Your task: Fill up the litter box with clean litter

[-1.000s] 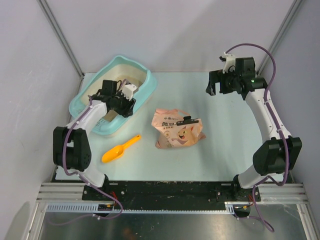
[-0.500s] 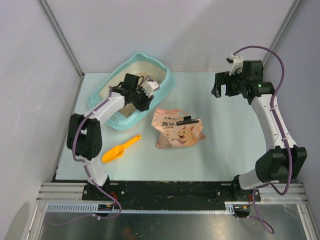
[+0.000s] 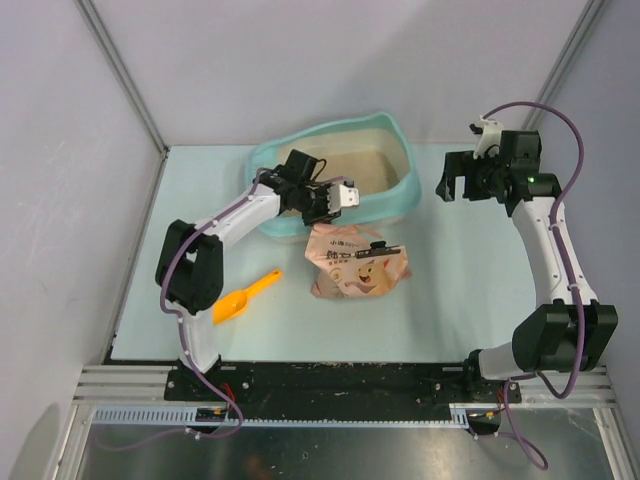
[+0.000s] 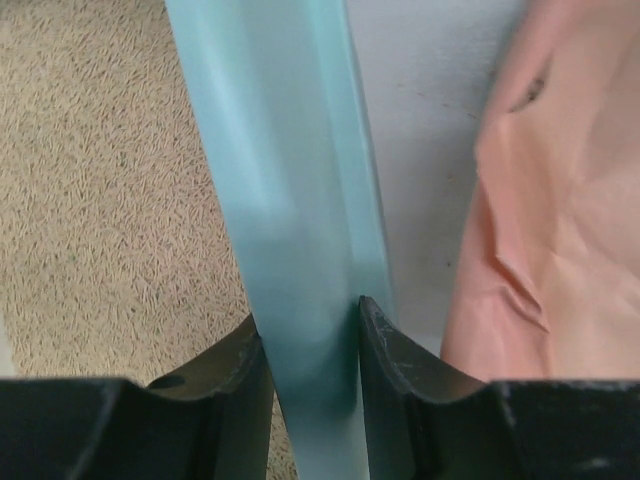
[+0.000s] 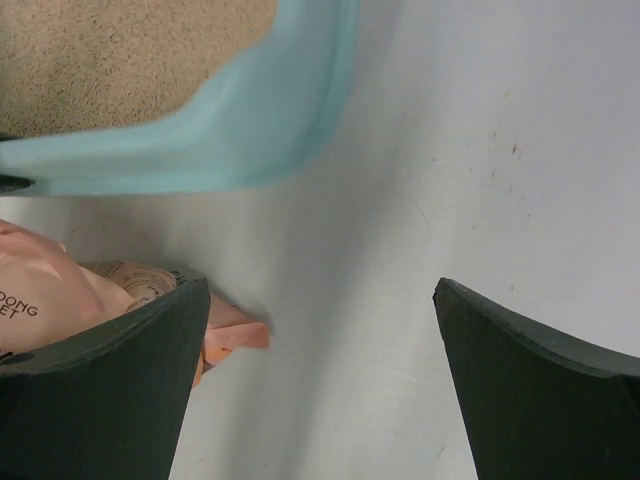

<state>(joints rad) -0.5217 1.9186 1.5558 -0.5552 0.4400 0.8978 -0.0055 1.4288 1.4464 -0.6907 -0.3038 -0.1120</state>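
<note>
Both jaws of our left gripper pinch the litter box wall, upper middle of the top view, clean litter inside. Our right gripper is spread wide. We should slide slowly, spilling nothing.

litter box: light teal; open side up; far centre | clean litter: beige granules covering its floor

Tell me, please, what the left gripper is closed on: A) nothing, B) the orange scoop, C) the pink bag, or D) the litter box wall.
D: the left wrist view shows the left gripper pinching the litter box wall, clean litter on one side, the pink bag on the other.
</note>
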